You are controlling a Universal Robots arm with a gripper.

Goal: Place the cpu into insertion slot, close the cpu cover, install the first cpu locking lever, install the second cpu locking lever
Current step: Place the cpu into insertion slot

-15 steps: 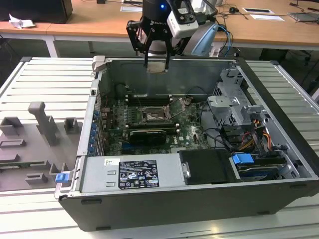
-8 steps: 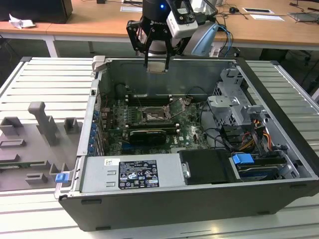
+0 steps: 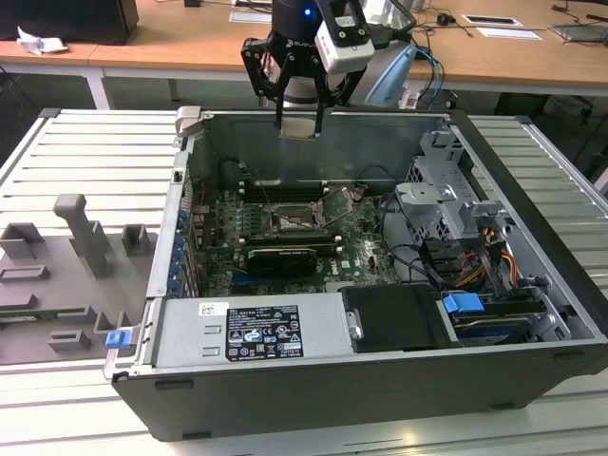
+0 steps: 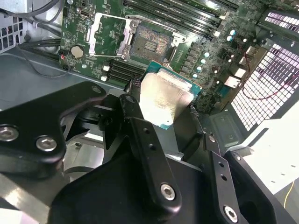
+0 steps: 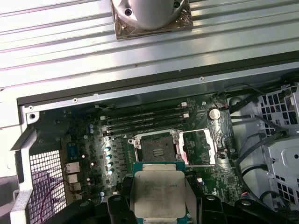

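Observation:
My gripper hangs above the open computer case, shut on the cpu, a flat silvery square with a green edge. In both wrist views the cpu sits flat between the black fingers. Below it on the green motherboard lies the insertion slot, its dark pin field bare. The cpu cover is swung open and stands beside the slot. The cpu is well clear of the board, in front of the case's far wall.
Long memory slots run behind the socket and a black graphics card lies in front of it. A power supply fills the case front; a drive cage with cables stands at the exterior view's right. Grey fixture blocks rest outside.

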